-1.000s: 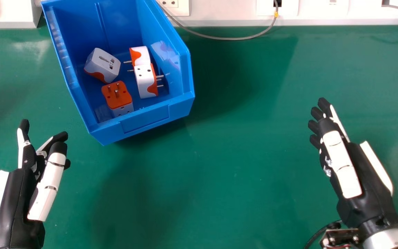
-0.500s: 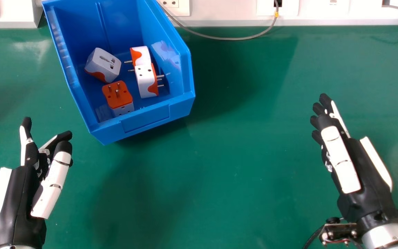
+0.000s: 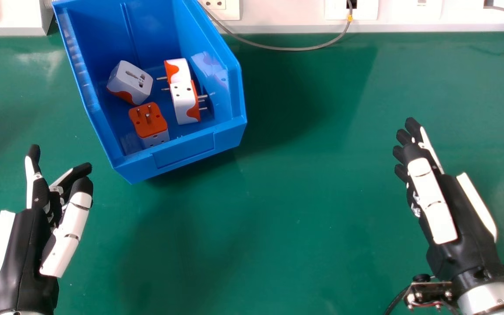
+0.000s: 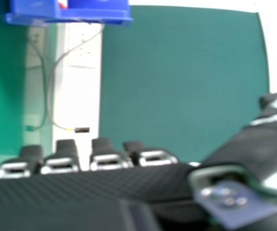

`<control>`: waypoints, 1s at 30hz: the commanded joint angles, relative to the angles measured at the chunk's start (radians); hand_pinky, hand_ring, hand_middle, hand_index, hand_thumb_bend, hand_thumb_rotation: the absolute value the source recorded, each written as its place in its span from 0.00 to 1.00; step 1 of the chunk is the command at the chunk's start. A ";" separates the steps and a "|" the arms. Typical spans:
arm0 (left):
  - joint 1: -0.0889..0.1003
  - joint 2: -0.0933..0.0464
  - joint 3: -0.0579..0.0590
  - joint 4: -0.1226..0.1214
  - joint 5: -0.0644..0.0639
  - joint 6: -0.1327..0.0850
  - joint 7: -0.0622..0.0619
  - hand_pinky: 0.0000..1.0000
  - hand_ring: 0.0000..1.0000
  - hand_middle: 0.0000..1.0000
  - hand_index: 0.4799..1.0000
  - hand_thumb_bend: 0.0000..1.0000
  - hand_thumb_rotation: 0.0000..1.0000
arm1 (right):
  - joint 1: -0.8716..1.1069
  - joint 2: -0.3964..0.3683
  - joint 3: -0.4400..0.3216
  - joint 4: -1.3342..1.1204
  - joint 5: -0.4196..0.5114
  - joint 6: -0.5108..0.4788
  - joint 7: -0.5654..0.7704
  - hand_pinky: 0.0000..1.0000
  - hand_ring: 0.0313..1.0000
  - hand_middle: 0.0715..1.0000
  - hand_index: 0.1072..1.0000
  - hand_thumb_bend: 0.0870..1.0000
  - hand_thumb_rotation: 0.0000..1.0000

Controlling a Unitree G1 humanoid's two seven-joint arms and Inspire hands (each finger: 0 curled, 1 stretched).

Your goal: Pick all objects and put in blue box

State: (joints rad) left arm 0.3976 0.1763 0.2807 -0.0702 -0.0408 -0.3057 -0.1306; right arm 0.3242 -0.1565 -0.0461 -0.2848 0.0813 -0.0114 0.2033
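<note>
Because the work looks finished, the relation that matters is the one between the hands and the box [image 3: 184, 154], and I judge the next move to be clearance or rest rather than another pick.

At the view's left, the left hand [image 3: 23, 249] lies over the green table [image 3: 278, 197], its fingers relaxed and somewhat spread, with nothing between them and the thumb. From there the box is ahead and to the right, its near left corner closest to the fingertips but apart from them. This is clearly the nearer hand, so any nudge to the contents should fall to it.

The box's long axis runs away from the robot, its far end slanting leftward. Inside, going left to right, come the white plug [image 3: 130, 82], tipped over with its socket face showing; the orange plug [image 3: 148, 121], prongs up, close to the near wall; then the rear plug [image 3: 179, 71], prongs to the left, and the front plug [image 3: 185, 103], prongs towards the right wall. Those last two seem to meet end to end.

Well off to the right, the right hand [image 3: 460, 214] points forward, empty, fingers straight and close together. For it the box lies ahead and leftward, across a wide stretch of table; crossing over would gain little and might knock the box's right wall.
</note>
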 commanded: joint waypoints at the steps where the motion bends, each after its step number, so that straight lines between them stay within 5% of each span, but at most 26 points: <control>1: 0.005 0.014 0.008 -0.001 -0.010 -0.026 -0.006 0.82 0.89 0.92 0.83 0.43 0.76 | -0.002 0.000 -0.010 -0.039 0.021 -0.005 0.003 1.00 1.00 1.00 1.00 0.16 1.00; 17: 0.019 0.011 0.008 0.011 -0.009 -0.045 -0.005 0.82 0.90 0.93 0.84 0.48 0.75 | 0.015 -0.006 -0.007 -0.052 0.034 0.015 0.013 1.00 1.00 1.00 1.00 0.14 1.00; 30: -0.005 0.025 0.020 0.059 -0.002 -0.059 0.006 0.81 0.89 0.92 0.84 0.48 0.74 | 0.008 0.009 0.009 -0.056 0.037 0.042 0.010 1.00 1.00 1.00 1.00 0.13 1.00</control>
State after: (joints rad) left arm 0.4027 0.1859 0.2881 -0.0110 -0.0405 -0.3399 -0.1301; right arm 0.3415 -0.1521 -0.0361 -0.3135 0.1059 0.0340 0.2161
